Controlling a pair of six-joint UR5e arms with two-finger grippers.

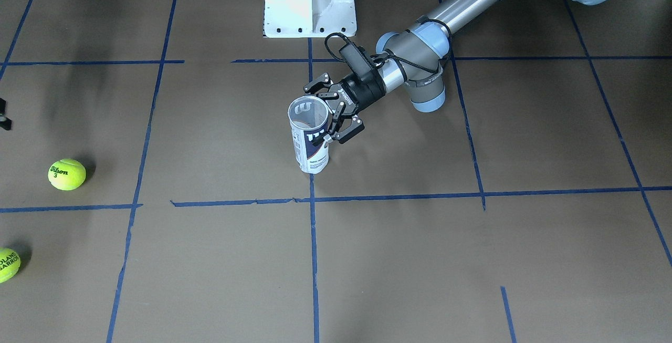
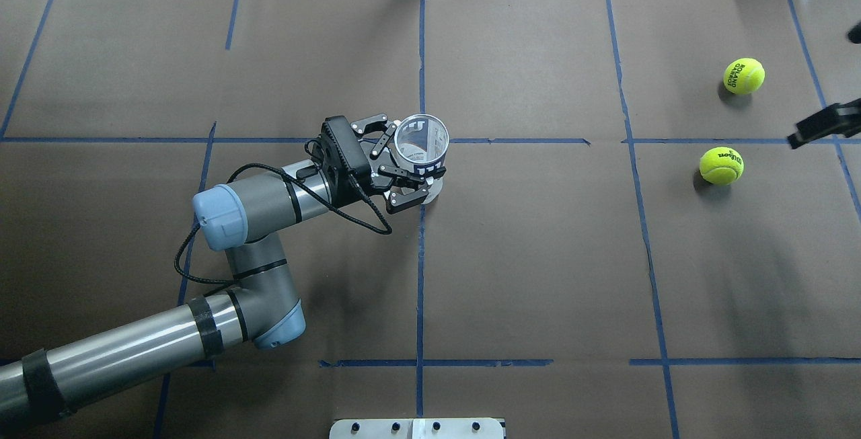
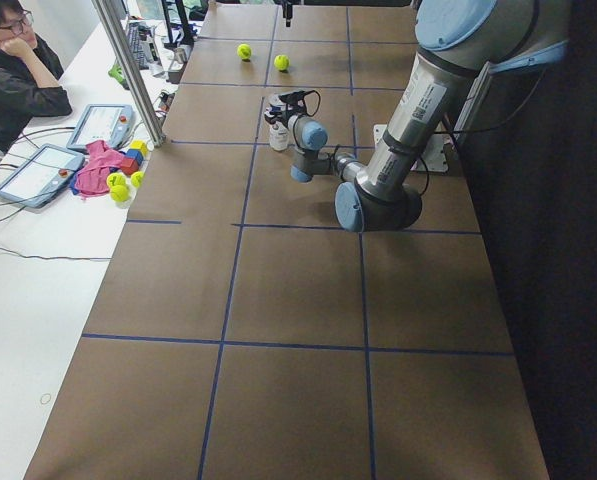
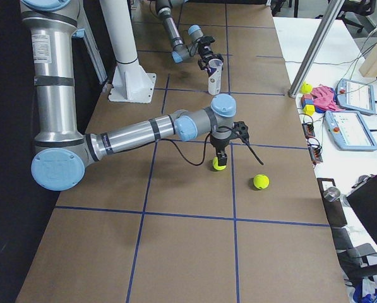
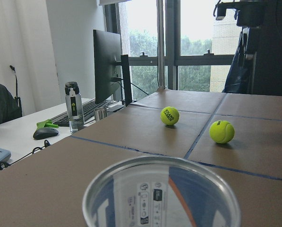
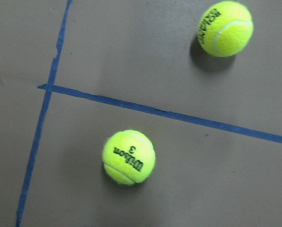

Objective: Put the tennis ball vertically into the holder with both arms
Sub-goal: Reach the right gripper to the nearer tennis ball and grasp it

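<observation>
Holder (image 1: 311,148): you'll find it dead centre of the front-facing frame. It stands upright on the bench (image 1: 472,259) with its open mouth up and its foot on a blue tape line (image 1: 313,259).

Left pincer (image 1: 329,116): it reaches in from the upper right of that frame on the left arm (image 2: 134,345). The jaws are spread wide, one to each side of the tube's upper half, and set against its wall, so it has the holder in its grip. In the left wrist view the clear rim fills the bottom edge of the frame, with label print showing through.

Right pincer (image 4: 220,156): look mid-frame in the right-side view, where it hangs fingers-down over the Wilson ball (image 6: 129,156). The overhead frame shows only a black sliver of it at the right edge. Its jaws stand wide apart, and its own wrist view shows no fingers.

Balls: that wrist view puts the Wilson ball lower centre and the Roland Garros ball (image 6: 225,28) upper right, with a tape line running between them. Both lie on the bench well apart from the holder, at the far left of the front-facing frame.
</observation>
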